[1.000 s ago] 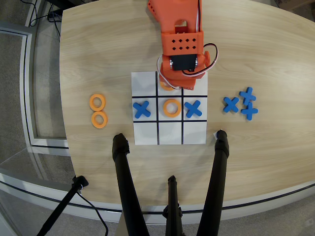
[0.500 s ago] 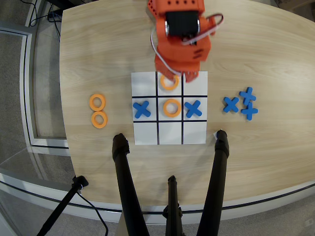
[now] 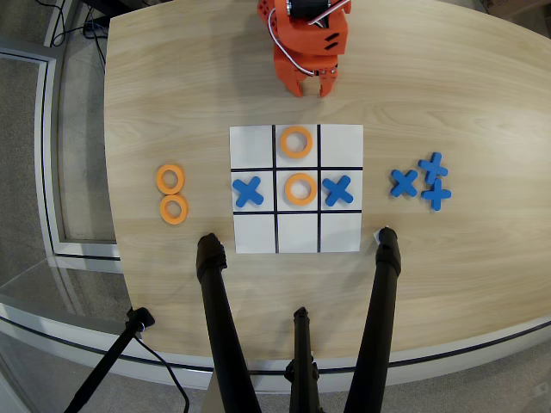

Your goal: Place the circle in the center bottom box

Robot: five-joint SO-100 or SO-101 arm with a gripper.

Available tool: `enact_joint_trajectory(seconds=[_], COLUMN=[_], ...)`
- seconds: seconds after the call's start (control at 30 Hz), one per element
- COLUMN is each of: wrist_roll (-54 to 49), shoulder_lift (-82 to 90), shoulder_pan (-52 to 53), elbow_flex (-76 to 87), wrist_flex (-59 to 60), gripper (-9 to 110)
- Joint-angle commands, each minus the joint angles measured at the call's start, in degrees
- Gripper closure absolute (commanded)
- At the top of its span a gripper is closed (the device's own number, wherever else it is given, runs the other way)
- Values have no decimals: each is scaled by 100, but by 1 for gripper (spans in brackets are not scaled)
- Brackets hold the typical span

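An orange circle lies flat in the center bottom box, the middle cell of the grid row nearest the orange arm, at the top of the overhead view. My gripper hangs over bare table above the grid, well clear of that circle. Its fingers stand slightly apart, open, with nothing between them. A second orange ring fills the grid's very centre cell, with a blue cross to its left and another to its right.
Two spare orange rings lie on the wood left of the grid. Three blue crosses sit in a cluster to its right. Black tripod legs rise over the table's near edge, below the grid's unoccupied lower row.
The arm has drawn back toward its base, uncovering the circle in the cell nearest it. The circle stays where it lay, let go.
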Motion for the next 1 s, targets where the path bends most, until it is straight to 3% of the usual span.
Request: enact_joint_trajectory(seconds=[0.0,0.17,0.27,0.53,0.63,0.83,0.97], wrist_roll=[-62,-62,-44,-35,-62,-26,-26], shoulder_lift=[325,729,729,729,747,958,958], shoulder_pan=[-70,18,88,1169,2777,7365,9018], elbow_flex=[316,483,483,492,492,492,492], wrist_flex=[-53,132,237,255,264,360,360], gripper=[88,90,102,101,101,101,101])
